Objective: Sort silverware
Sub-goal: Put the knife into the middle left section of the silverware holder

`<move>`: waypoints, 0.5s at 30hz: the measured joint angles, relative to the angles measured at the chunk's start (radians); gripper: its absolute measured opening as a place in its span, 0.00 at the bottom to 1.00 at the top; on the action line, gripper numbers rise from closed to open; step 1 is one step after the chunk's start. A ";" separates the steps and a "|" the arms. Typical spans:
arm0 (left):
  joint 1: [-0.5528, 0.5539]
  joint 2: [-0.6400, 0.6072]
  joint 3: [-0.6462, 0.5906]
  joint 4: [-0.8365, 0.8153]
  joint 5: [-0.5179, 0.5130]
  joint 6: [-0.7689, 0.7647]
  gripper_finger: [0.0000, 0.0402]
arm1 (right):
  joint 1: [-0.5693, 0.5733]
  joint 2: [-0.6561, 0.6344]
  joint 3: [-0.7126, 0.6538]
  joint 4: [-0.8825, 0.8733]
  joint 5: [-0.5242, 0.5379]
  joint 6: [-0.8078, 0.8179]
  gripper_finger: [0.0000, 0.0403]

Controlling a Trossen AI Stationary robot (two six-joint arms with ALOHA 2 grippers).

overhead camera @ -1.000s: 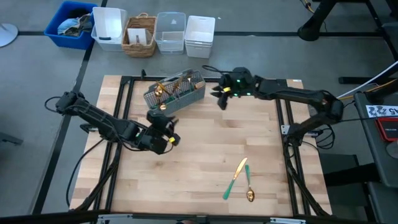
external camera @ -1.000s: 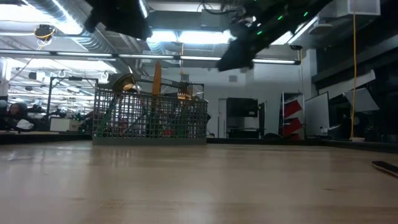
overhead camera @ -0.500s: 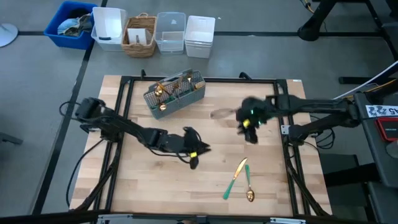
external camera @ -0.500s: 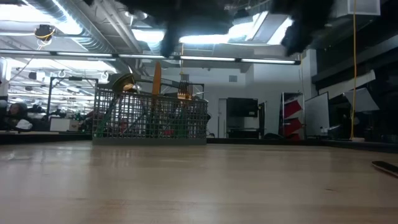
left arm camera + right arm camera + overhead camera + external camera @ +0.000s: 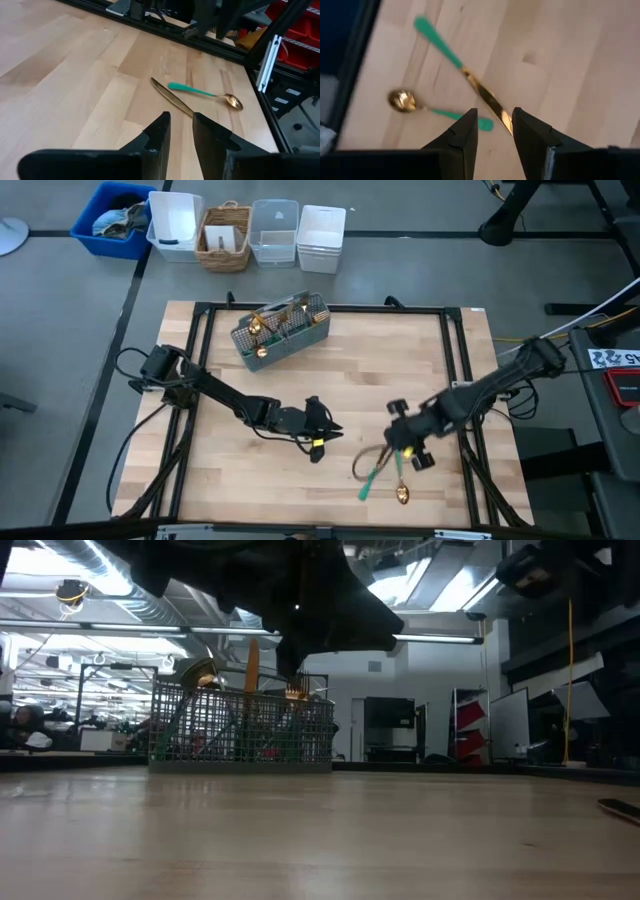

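A gold-bladed knife with a slim teal handle (image 5: 375, 468) and a matching gold-bowled teal spoon (image 5: 400, 483) lay side by side on the wooden worktop (image 5: 330, 380) at the frame's lower right. This looked like the pickup approach; next, descending onto one handle. The right gripper (image 5: 400, 448) hovered just above them, fingers narrowly parted, empty. The left gripper (image 5: 318, 443) waited lower centre, likewise narrow. The grey mesh caddy (image 5: 282, 330) stood upper centre.

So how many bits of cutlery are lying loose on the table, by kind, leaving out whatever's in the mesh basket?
knife: 1
spoon: 1
fork: 0
Total loose on the table: 2
The pieces standing in the mesh caddy overlap too much to count.
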 joint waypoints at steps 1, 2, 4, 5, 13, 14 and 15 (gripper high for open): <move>0.000 0.000 0.000 0.000 0.000 0.000 0.18 | 0.021 0.025 0.000 0.002 0.010 -0.018 0.30; 0.000 0.000 0.000 0.001 0.000 0.000 0.18 | 0.040 0.051 0.000 0.005 0.015 -0.039 0.30; 0.000 0.000 0.000 0.001 0.000 0.000 0.18 | 0.072 0.104 0.000 0.030 0.030 -0.077 0.30; 0.000 0.000 0.000 0.000 0.000 0.000 0.18 | 0.085 0.133 0.000 0.054 0.035 -0.088 0.30; 0.000 0.000 0.000 -0.007 0.000 0.000 0.18 | 0.112 0.331 0.000 0.265 0.046 -0.215 0.30; 0.000 0.000 0.000 -0.007 0.000 0.000 0.18 | 0.111 0.349 0.000 0.278 0.046 -0.222 0.30; 0.000 0.000 0.000 -0.007 0.000 0.000 0.18 | 0.111 0.365 0.000 0.285 0.047 -0.232 0.30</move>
